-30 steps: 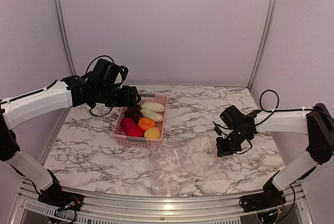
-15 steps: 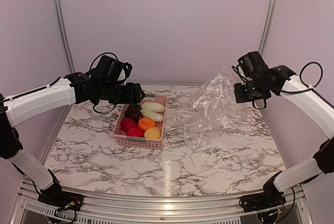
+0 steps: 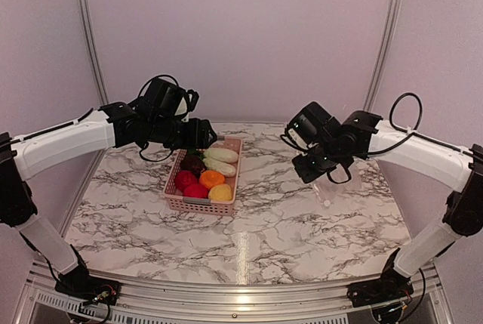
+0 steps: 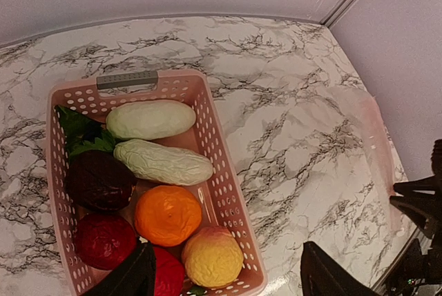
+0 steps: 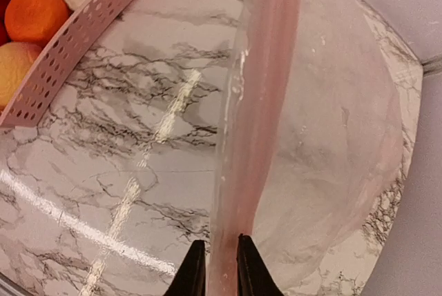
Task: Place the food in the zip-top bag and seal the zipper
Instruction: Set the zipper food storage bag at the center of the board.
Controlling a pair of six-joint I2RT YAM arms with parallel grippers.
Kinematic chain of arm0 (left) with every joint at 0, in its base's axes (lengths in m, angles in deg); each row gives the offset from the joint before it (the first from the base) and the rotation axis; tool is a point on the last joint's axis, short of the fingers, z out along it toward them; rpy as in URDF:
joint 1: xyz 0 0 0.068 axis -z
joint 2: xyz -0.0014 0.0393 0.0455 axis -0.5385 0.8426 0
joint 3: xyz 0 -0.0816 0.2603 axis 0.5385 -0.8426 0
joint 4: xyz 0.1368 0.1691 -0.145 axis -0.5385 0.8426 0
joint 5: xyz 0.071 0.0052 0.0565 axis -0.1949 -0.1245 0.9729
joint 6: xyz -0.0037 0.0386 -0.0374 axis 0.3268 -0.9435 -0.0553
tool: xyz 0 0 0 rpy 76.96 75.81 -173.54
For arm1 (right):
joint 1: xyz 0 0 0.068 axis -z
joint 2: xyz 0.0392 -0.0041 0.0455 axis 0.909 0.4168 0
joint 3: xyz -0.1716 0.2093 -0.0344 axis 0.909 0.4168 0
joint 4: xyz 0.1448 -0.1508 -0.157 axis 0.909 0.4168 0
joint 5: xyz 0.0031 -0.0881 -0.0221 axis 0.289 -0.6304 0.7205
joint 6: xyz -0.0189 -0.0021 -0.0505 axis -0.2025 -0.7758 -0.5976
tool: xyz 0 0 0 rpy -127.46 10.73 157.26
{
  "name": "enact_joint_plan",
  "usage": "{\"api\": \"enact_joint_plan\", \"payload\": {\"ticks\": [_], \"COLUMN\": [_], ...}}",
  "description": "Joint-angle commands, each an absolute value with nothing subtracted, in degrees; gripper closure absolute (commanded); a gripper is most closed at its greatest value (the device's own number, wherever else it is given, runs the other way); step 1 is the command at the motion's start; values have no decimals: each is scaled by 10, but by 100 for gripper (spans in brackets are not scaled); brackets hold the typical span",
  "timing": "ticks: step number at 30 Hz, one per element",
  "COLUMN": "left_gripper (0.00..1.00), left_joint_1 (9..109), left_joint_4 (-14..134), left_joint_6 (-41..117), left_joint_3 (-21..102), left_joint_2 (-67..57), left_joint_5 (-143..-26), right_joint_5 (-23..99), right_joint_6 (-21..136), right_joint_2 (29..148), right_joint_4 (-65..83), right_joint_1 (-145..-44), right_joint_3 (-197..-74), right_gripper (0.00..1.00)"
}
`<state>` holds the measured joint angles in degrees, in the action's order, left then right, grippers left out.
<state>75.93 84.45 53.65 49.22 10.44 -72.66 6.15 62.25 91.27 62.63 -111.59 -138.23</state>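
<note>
Left gripper (image 4: 224, 258): spread wide over the food (image 4: 168, 214).
Right gripper (image 5: 219, 244): letting go of zip-top bag (image 5: 338, 137).

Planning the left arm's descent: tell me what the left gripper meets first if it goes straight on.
Likely the yellow fruit in the pink basket, just ahead between the left gripper's open fingers. Depth is unclear; the basket's rim could come first.

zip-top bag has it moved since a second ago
Yes. The zip-top bag lay in front of the pink basket; now it is to the basket's right, being released by the right gripper.
</note>
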Motion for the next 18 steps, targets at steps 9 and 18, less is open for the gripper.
{"api": "enact_joint_plan", "payload": {"ticks": [9,18], "left_gripper": [27,29], "left_joint_1": [763,763], "left_joint_4": [819,809], "left_joint_6": [560,579], "left_joint_3": [453,429], "left_joint_2": [108,98], "left_joint_5": [-757,-756], "right_joint_5": [242,249], "right_joint_6": [656,641], "right_joint_2": [937,959], "right_joint_4": [541,516], "right_joint_1": [-1122,-1141], "right_joint_3": [-1367,-1236], "right_gripper": [67,76]}}
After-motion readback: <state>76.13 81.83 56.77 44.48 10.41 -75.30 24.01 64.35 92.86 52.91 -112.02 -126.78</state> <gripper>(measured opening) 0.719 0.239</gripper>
